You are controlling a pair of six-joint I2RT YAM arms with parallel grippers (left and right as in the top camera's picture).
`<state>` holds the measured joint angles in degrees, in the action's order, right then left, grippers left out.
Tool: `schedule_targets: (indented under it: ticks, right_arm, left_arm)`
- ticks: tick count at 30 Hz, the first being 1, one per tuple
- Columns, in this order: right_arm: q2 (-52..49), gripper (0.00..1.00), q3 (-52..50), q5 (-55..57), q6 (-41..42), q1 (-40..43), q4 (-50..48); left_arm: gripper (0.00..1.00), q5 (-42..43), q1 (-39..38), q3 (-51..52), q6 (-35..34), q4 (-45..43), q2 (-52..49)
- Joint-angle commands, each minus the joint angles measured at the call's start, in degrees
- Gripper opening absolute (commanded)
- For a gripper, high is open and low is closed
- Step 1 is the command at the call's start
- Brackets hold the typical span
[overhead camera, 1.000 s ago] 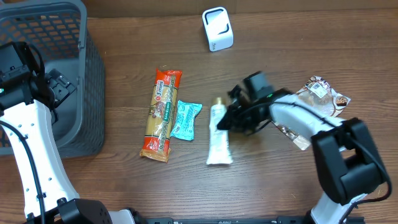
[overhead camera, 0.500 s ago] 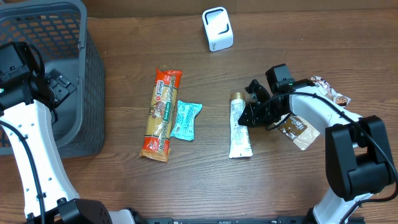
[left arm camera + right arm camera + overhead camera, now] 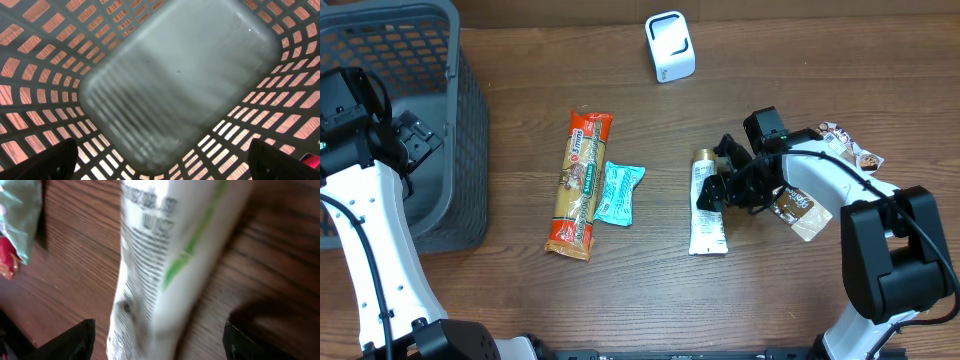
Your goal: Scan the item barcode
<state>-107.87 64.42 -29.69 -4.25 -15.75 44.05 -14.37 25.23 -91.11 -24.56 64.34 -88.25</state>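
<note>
White squeeze tube with gold cap [image 3: 707, 225] lies on the wooden tabletop [image 3: 820, 300], well short of the white box scanner [image 3: 669, 45]. Right jaws straddle it, wide, gripping nothing; left jaws gape empty. Best grip mid-body, barcode outward.

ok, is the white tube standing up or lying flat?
Lying flat. Overhead, the white tube stretches lengthwise on the table; the right wrist view shows it against the wood.

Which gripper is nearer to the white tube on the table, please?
Right. The right gripper is at the tube's upper half, jaws open either side of it. The left gripper hangs far off over the grey basket.
</note>
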Motion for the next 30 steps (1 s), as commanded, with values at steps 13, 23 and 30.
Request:
schedule_targets:
  ticks: [13,23,30]
  right_arm:
    - [0.37,0.17,-10.05,-3.45,7.28,-1.20,-10.08]
    - [1.44,0.04,2.78,-18.40,1.84,3.37,0.57]
    - [9.46,0.04,11.78,-23.10,-7.32,2.62,12.24]
  left_arm:
    - [0.99,0.48,-0.11,0.26,-0.98,0.17,-0.15]
    - [1.00,0.48,-0.11,0.26,-0.98,0.17,-0.15]
    - [0.99,0.48,-0.11,0.26,-0.98,0.17,-0.15]
